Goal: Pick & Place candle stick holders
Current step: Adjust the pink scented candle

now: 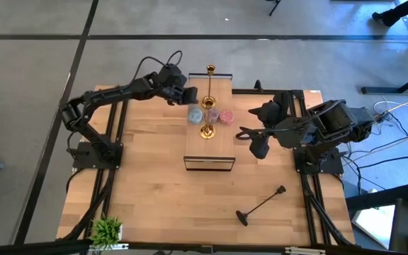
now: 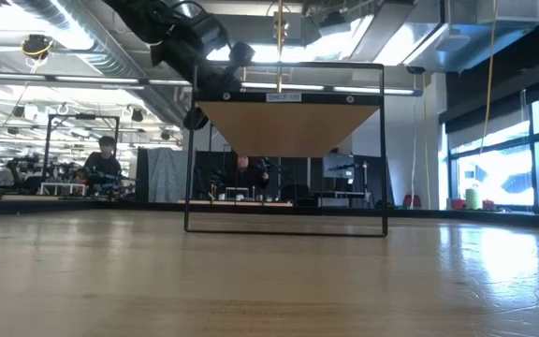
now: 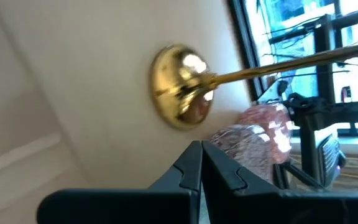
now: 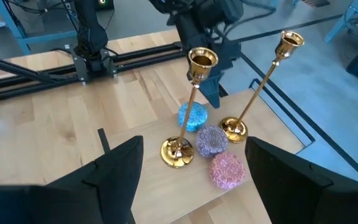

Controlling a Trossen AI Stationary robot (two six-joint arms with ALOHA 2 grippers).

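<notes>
The raised light wooden shelf on its thin black wire frame (image 1: 209,106) is standing at the middle of the table (image 1: 154,191), and most of the candle stick holders are gathered on top of it. Two thin polished gold stems with round domed bases are standing upright there: one (image 4: 185,118) near the shelf's front edge, the other (image 4: 260,87) toward its back edge. Between their bases are sitting three small round sparkly cups, touching or nearly touching one another: a blue one (image 4: 193,116), a purplish one (image 4: 211,140) and a pink one (image 4: 227,169).

The right tool (image 4: 191,180) is hovering just off the shelf's right side with its two dark fingers spread wide apart and nothing between them. In the right wrist view the front gold stem and the pink cup are lying straight ahead of it. The stem's long axis is running vertically, so a sideways approach at stem height looks like the natural grasp, with the crowded cups leaving little room.

The left tool (image 3: 201,168) is hanging at the shelf's back left corner with its fingers pressed together and empty, close to the rear stem's shiny base.

A long matte black holder with a round base (image 1: 261,205) is lying flat on the table, well in front of the shelf and to its right, its axis slanting diagonally; the right arm is nearer to it.
</notes>
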